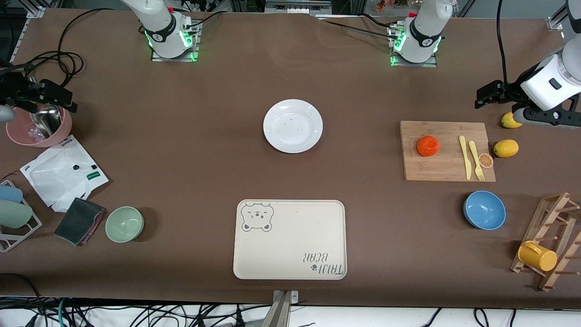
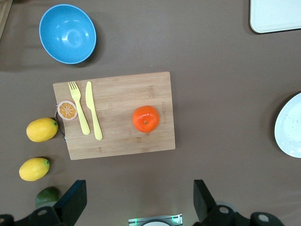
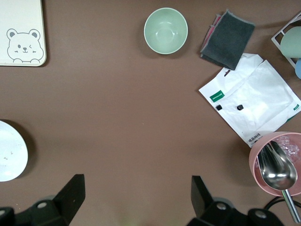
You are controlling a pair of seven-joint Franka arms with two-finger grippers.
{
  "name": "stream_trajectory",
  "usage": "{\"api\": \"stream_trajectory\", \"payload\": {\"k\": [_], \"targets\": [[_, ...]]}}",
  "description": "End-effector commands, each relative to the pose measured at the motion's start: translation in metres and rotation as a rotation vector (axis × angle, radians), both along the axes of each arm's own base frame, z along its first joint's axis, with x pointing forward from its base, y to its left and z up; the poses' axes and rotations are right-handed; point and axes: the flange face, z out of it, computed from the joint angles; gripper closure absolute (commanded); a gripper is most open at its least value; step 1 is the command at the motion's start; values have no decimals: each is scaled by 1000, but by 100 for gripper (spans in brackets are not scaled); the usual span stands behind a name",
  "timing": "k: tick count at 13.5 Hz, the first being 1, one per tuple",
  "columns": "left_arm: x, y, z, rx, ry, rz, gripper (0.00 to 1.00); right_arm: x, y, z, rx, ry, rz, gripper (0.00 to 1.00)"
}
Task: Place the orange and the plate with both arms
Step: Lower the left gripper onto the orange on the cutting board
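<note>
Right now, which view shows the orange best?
The left wrist view: the orange sits large and unobstructed on the cutting board. The front view shows it smaller; the right wrist view misses it.

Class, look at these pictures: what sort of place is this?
Probably a robotics lab staged as a kitchen: loose cables trail onto a brown table, with a cutting board, orange and plate laid out.
</note>
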Motion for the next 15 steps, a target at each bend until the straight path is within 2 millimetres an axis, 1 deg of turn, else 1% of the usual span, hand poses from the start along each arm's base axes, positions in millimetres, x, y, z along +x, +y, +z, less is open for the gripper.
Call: {"api": "stream_trajectory", "payload": {"k": [1, 2, 3, 5, 6, 7, 8, 10, 11, 13, 14, 15], "targets": [[6, 2, -19, -29, 38, -20, 0, -2, 4, 3, -16, 5, 21, 0], [12, 6, -33, -31, 58, -13, 0, -2, 3, 3, -17, 5, 21, 0], [22, 6, -51, -30, 72, -10, 0, -2, 3, 3, -22, 6, 20, 0], [36, -1, -93, -15, 131, -26, 0, -2, 2, 2, -25, 8, 19, 0], [38, -7, -113, -12, 161, -35, 0, -1, 1, 1, -25, 9, 19, 0], [41, -8, -133, -11, 160, -34, 0, -1, -1, 2, -24, 8, 16, 0], [40, -7, -161, -1, 171, -38, 0, -1, -1, 1, -24, 9, 14, 0], [25, -17, -213, 14, 165, -50, 0, -1, 1, 1, -24, 8, 17, 0], [16, -16, -234, 15, 162, -50, 0, -1, 0, 2, -24, 3, 16, 0], [5, -18, -262, 15, 151, -55, 0, -1, 2, 1, -23, 6, 20, 0], [-1, -20, -274, 20, 136, -64, 0, 0, 2, 0, -24, 8, 20, 0], [-4, -18, -285, 44, 124, -83, 0, 1, 2, -2, -24, 11, 20, 0]]}}
